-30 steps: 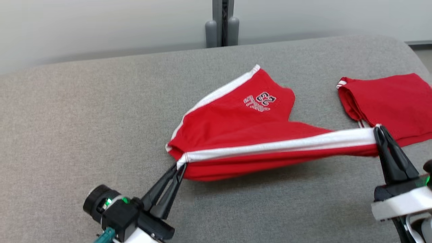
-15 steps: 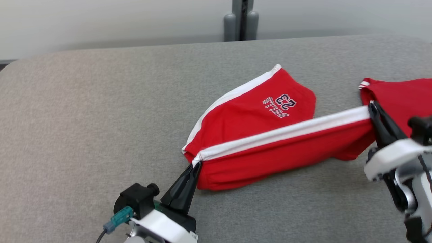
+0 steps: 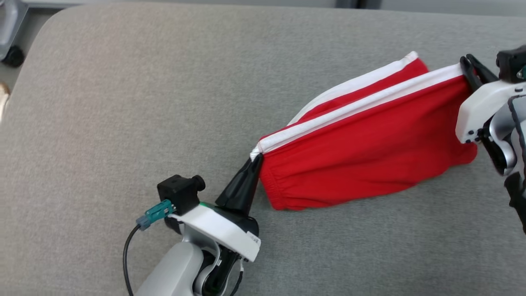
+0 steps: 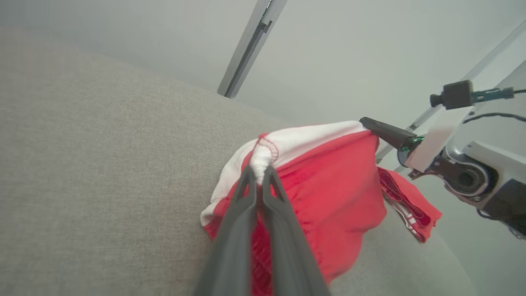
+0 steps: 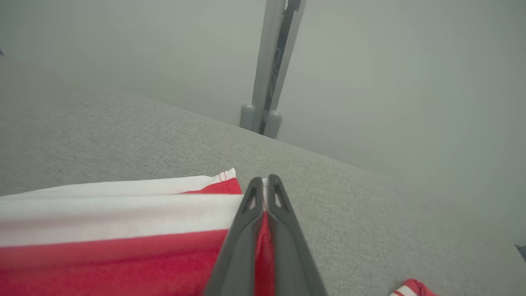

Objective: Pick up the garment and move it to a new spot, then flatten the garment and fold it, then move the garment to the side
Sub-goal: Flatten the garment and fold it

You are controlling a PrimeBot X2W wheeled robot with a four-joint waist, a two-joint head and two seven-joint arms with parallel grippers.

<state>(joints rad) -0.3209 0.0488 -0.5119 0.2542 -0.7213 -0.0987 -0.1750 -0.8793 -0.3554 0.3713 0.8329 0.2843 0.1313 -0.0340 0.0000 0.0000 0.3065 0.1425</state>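
The garment (image 3: 361, 144) is a pair of red shorts with white side stripes, lying on the grey padded table (image 3: 123, 102) at the right and doubled over on itself. My left gripper (image 3: 254, 159) is shut on its near-left corner, at the end of a white stripe. My right gripper (image 3: 466, 63) is shut on the far-right end of the same stripe, so the edge is stretched taut between them. In the left wrist view my left gripper (image 4: 259, 174) pinches the bunched white hem of the garment (image 4: 328, 193). In the right wrist view my right gripper (image 5: 265, 183) bites the garment (image 5: 123, 230).
A second red piece (image 4: 411, 207) lies on the table to the right of the held shorts, and its corner (image 5: 411, 287) peeks in low in the right wrist view. The table's rounded left corner (image 3: 45, 24) is near a dark wheel (image 3: 12, 55). A grey post (image 5: 273, 61) stands behind the table.
The camera has swung down and left. Both grippers carried the striped edge down over the far leg, so the printed logo is now covered.
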